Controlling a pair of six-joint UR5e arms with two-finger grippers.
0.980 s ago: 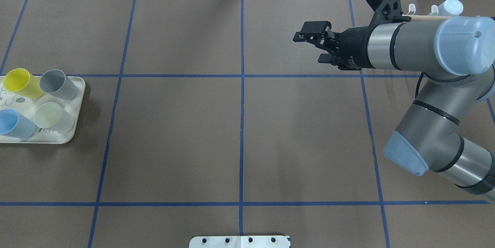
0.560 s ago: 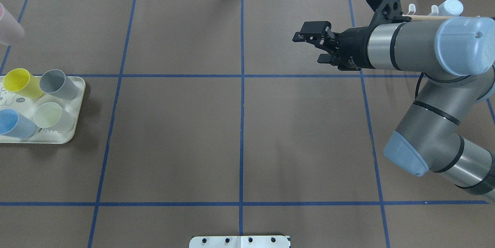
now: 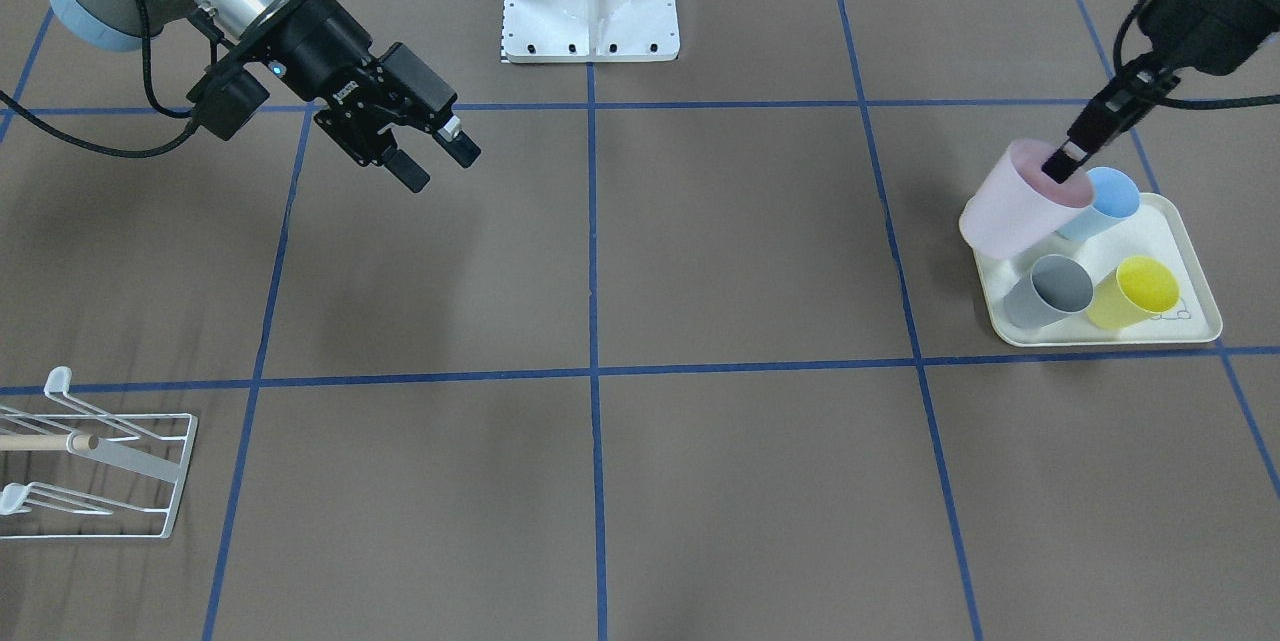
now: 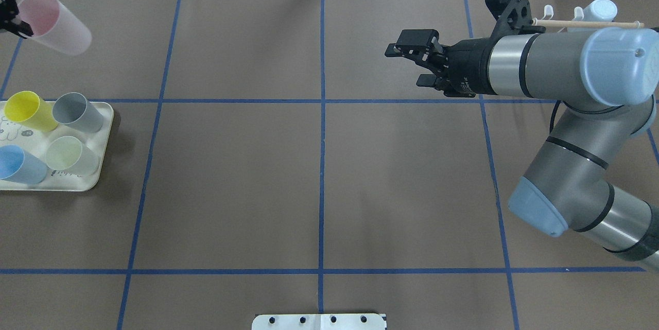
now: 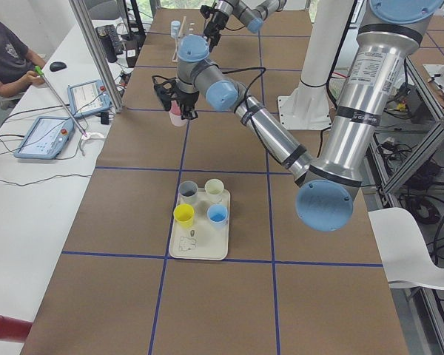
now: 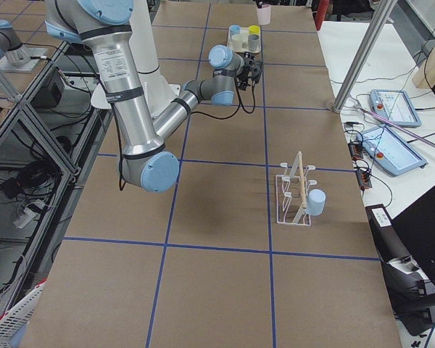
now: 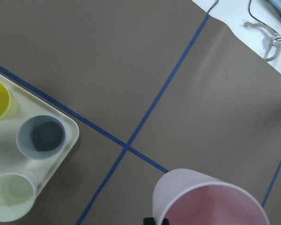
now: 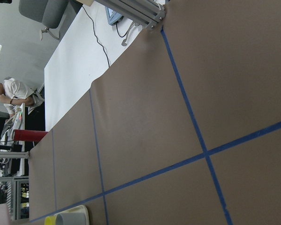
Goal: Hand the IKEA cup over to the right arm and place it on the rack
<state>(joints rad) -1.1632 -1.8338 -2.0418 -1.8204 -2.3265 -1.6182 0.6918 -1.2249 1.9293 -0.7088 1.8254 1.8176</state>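
Four cups (image 4: pixel 77 111) sat in a tray (image 4: pixel 107 129) on the brown-papered table (image 4: pixel 231 175), gridded in blue tape, with a white desk (image 5: pixel 29 185) and a seated person (image 5: pixel 7 63) alongside. The front view showed what the overhead cropped: the left gripper (image 3: pixel 1060 164) clamped on the pink cup (image 4: pixel 54 23) by its rim, aloft near the tray, and the rack (image 3: pixel 130 461) at the far end. The cup had come further into the overhead view than a moment before, while the right gripper (image 4: pixel 406 66) hung with jaws parted.

Tilted pink cup (image 3: pixel 1008 209) in left gripper (image 3: pixel 1059 164), near the cream tray (image 3: pixel 1100 340).
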